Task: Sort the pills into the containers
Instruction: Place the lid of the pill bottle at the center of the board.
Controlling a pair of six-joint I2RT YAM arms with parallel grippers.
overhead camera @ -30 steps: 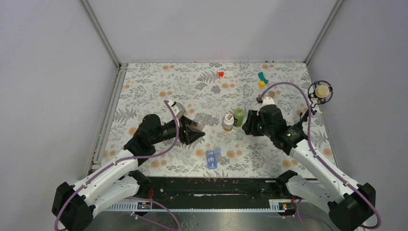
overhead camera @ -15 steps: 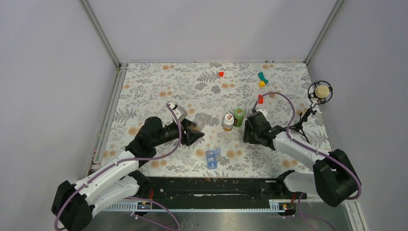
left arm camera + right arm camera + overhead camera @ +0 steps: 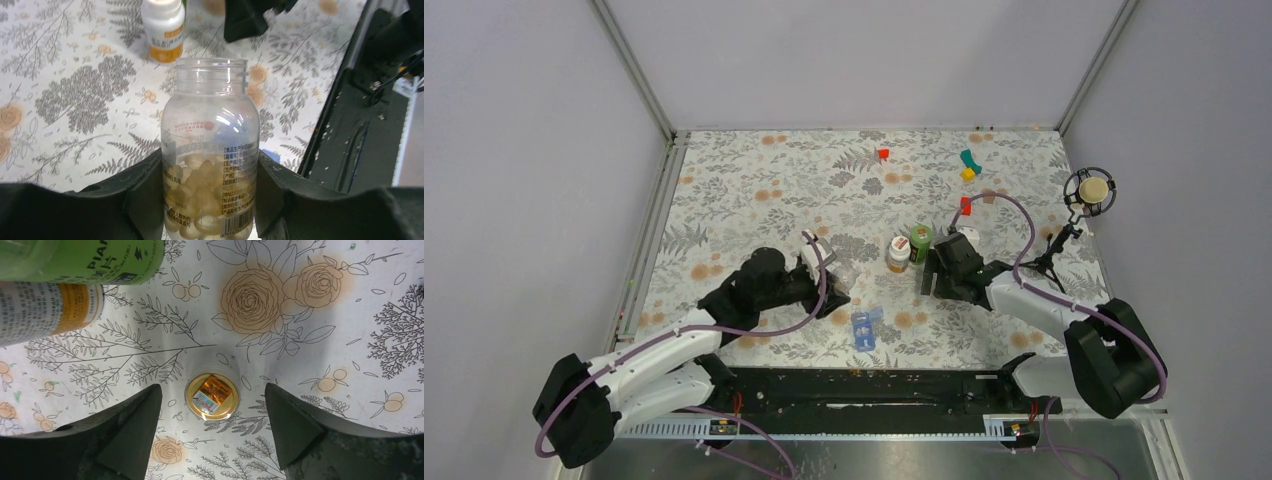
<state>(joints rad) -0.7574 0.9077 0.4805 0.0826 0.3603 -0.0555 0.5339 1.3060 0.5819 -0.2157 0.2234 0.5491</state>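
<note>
- The pill box (image 3: 865, 328) lies flat on the table near the arms' bases, touched by neither gripper. I cannot tell which of its compartments are open.
- Just beyond it and to its left, the left gripper (image 3: 208, 175) is clamped on the lower body of an uncapped clear bottle (image 3: 210, 100) partly filled with yellowish pills (image 3: 197, 197).
- Beyond it and to its right, the right gripper (image 3: 211, 390) stands wide over a small cap (image 3: 212, 396) lying on the table. Neither finger touches it.
- 2 more bottles stand beyond the box between the grippers: a white bottle (image 3: 898, 254) and a green bottle (image 3: 921, 242).
- The box looks light, thin and slippery, so it is likely to skid or tip if nudged.
- The open bottle is stiff and smooth. Tilt it slowly, or the pills may pour out all at once.
</note>
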